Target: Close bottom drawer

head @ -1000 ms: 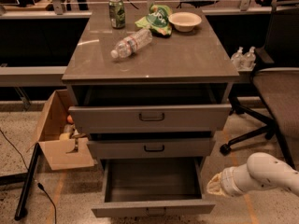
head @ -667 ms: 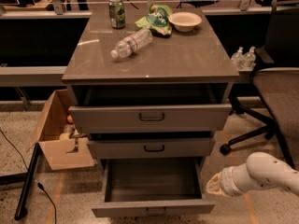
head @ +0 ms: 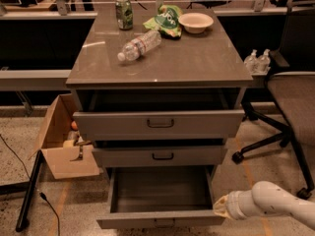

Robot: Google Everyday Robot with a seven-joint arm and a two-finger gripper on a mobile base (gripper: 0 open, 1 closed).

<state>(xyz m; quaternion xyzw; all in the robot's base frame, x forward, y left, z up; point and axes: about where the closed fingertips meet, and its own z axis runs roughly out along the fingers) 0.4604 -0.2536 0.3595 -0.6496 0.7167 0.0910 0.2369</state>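
The bottom drawer (head: 160, 221) stands fully open at 6 o'clock. The hand (head: 221, 208) sits at 4 o'clock beside its right corner; grip state cannot be told. Centre it on the front panel and push squarely toward 12 o'clock.

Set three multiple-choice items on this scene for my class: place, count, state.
1. Relative to the grey metal bottom drawer, the robot's cream-coloured tool is: A inside it; B by its right front corner; C at its left side.
2. Drawers in the grey metal cabinet: A two; B three; C five.
3. The bottom drawer is: A shut; B removed; C pulled far out.
B, the tool sits beside that corner; B, three fronts are stacked; C, its inside floor shows.
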